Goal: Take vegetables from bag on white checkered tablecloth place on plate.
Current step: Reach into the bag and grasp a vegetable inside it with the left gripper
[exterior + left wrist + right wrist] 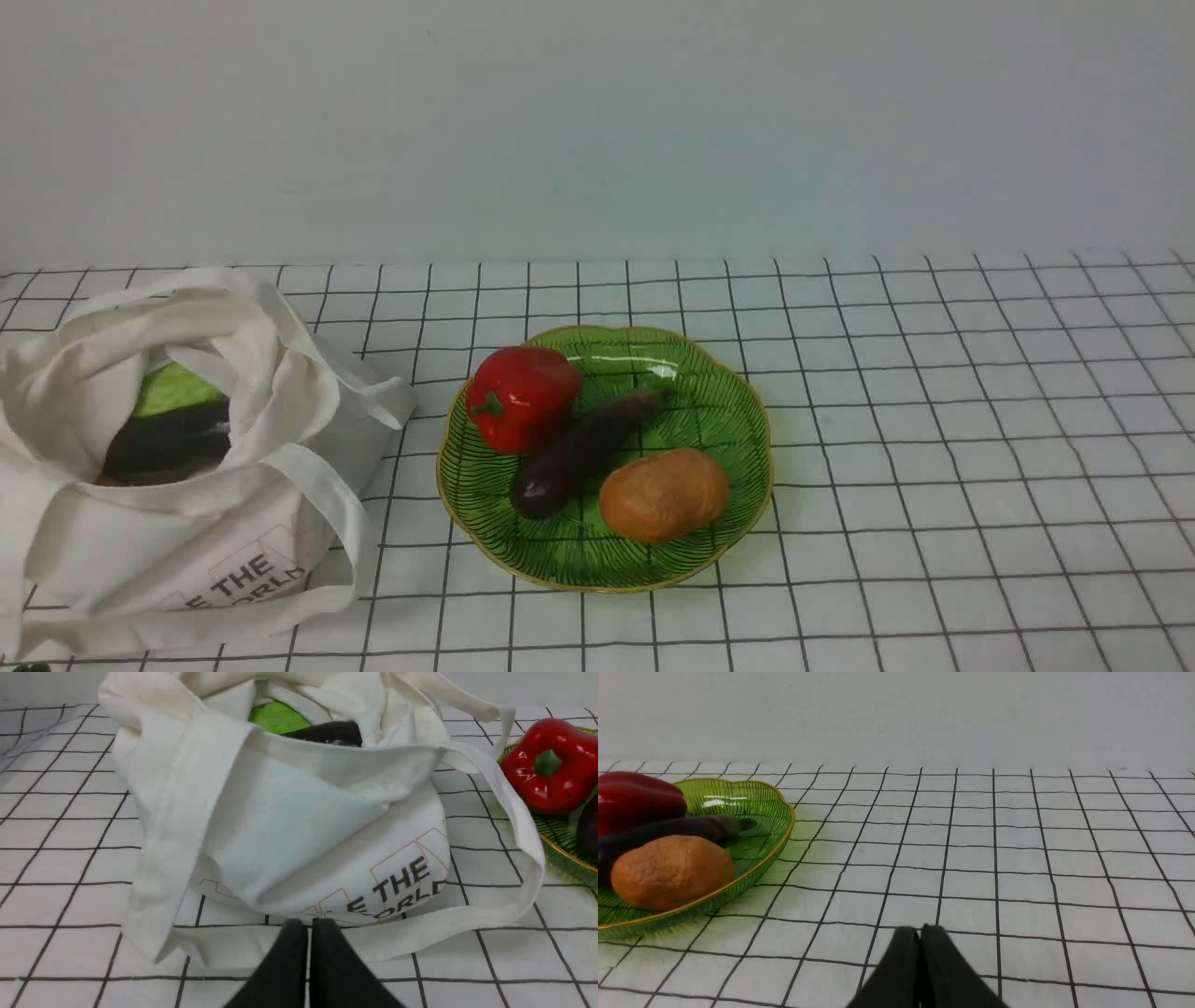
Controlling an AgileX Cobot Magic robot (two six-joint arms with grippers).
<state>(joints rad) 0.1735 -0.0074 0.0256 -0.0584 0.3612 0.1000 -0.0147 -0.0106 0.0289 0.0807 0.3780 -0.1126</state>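
Three items share the plate (738, 415) mid-tablecloth (934, 420), the slim eggplant (579, 455) slanting between a red pepper (521, 394) and a brown potato-like lump (663, 495), so its transfer looks finished. It is dull dark purple, paling toward a tan-green stem tip at its far end. The left claw (309, 926) and right claw (920, 933) are pressed together and empty, low at the near side, apparently idle, while the bag (187, 551) slumps open at the left with a glossy dark eggplant (168, 443) inside.
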